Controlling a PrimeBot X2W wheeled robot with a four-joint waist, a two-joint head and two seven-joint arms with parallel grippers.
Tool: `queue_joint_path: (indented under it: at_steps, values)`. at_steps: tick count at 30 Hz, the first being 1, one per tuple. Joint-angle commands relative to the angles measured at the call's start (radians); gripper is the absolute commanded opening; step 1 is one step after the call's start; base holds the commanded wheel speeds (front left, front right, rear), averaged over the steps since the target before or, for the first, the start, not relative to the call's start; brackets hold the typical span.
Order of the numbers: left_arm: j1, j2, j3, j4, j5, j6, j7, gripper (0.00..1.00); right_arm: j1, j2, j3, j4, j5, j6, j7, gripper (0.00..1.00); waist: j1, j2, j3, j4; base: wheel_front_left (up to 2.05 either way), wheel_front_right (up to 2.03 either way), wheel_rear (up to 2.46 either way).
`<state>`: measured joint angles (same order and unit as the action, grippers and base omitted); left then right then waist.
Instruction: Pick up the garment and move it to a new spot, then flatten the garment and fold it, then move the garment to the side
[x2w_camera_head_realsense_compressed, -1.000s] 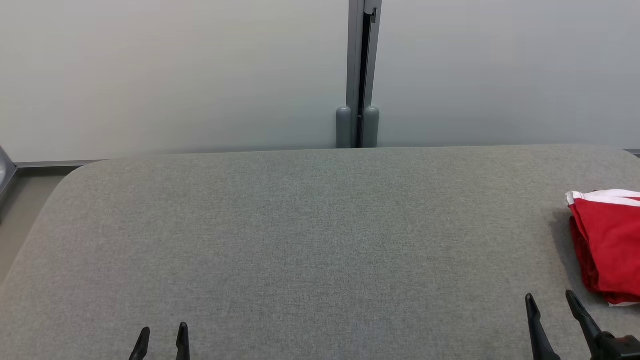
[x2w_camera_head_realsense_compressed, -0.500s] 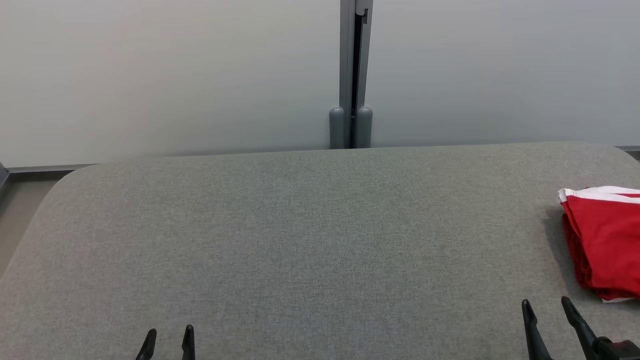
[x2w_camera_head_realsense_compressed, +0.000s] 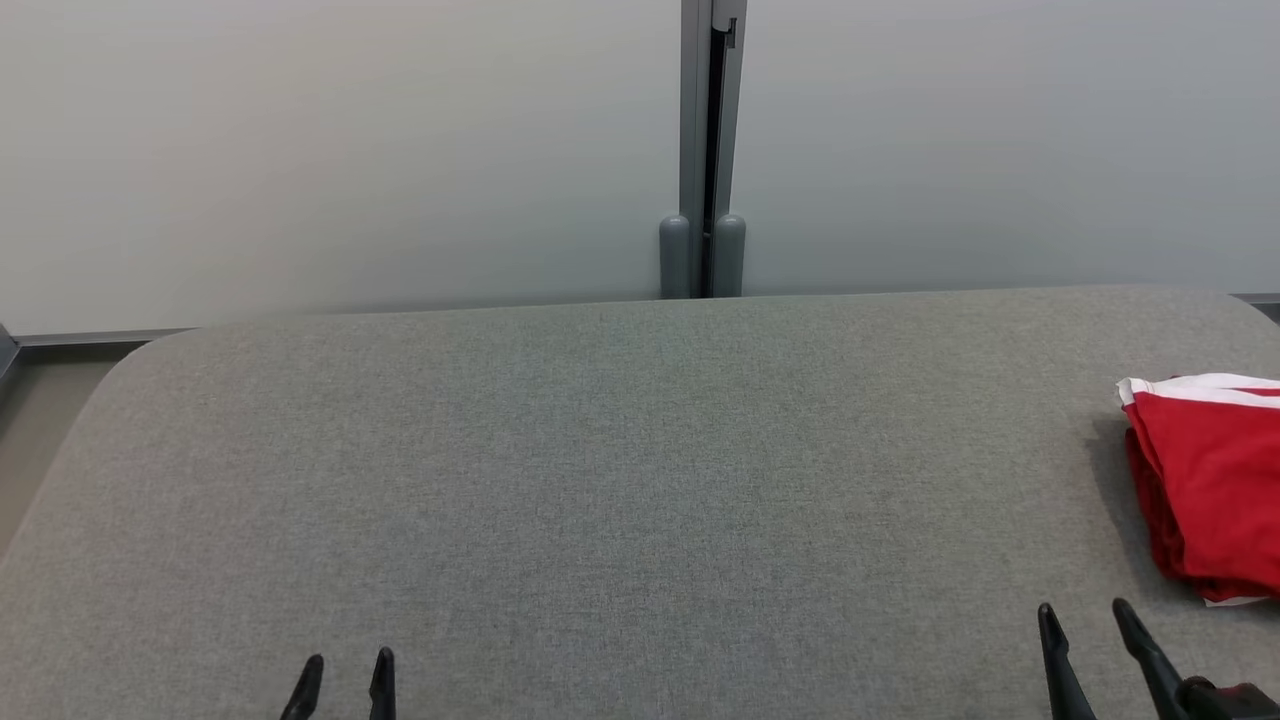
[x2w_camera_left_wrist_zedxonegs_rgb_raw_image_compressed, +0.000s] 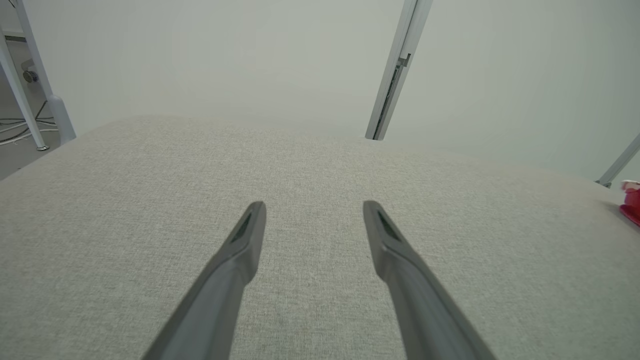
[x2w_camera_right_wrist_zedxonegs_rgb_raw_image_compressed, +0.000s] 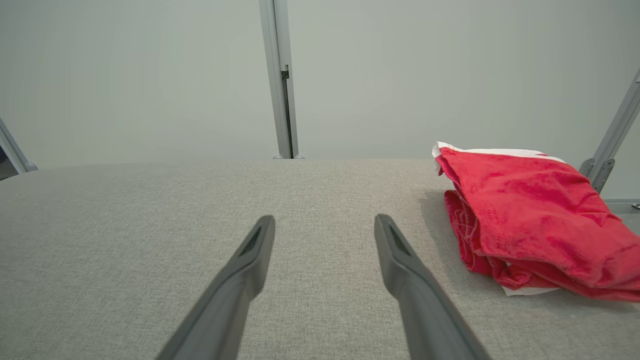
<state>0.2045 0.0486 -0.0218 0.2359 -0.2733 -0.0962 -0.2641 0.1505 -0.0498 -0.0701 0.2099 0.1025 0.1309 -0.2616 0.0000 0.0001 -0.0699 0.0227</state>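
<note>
A folded red garment (x2w_camera_head_realsense_compressed: 1215, 480) with white trim lies at the table's right edge, partly cut off by the head view. The right wrist view shows the same garment (x2w_camera_right_wrist_zedxonegs_rgb_raw_image_compressed: 530, 220) as a stacked bundle to the right of my fingers. My right gripper (x2w_camera_head_realsense_compressed: 1085, 615) is open and empty, just in front and left of it, not touching. Far to the left, near the front edge, my left gripper (x2w_camera_head_realsense_compressed: 348, 665) is open with nothing between its fingers. The left wrist view catches a sliver of the garment (x2w_camera_left_wrist_zedxonegs_rgb_raw_image_compressed: 631, 200) at its right border.
The grey fabric table (x2w_camera_head_realsense_compressed: 600, 470) has rounded far corners. Behind it stands a pale partition wall with a grey vertical post (x2w_camera_head_realsense_compressed: 703, 150). A strip of floor (x2w_camera_head_realsense_compressed: 40, 400) shows past the left corner. A metal frame leg (x2w_camera_right_wrist_zedxonegs_rgb_raw_image_compressed: 607, 150) rises behind the garment.
The head camera shifted slightly, so the whole scene slid left. The right gripper has drawn back a little toward the bottom edge; the left has shifted slightly right. The garment lies as before.
</note>
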Motion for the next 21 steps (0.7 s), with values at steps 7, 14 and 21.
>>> queue_joint_path:
  at_steps: [7,14,21]
  values:
    - [0.007,-0.008,0.004,0.036,-0.035,-0.001,0.013,0.00,-0.001,0.013,-0.002,0.041,0.040,0.000,0.020,0.00,0.0000,-0.0001,0.001,0.000,0.00,0.00,0.00]
    - [-0.026,-0.007,0.018,0.033,-0.162,-0.005,0.048,0.00,-0.027,0.011,-0.007,0.039,0.184,0.000,0.055,0.00,0.0000,-0.0001,0.005,-0.002,0.00,0.00,0.00]
    - [-0.055,-0.006,0.029,0.029,-0.279,-0.008,0.080,0.00,-0.048,0.010,-0.008,0.035,0.316,0.000,0.085,0.00,0.0000,-0.0001,0.009,-0.003,0.00,0.00,0.00]
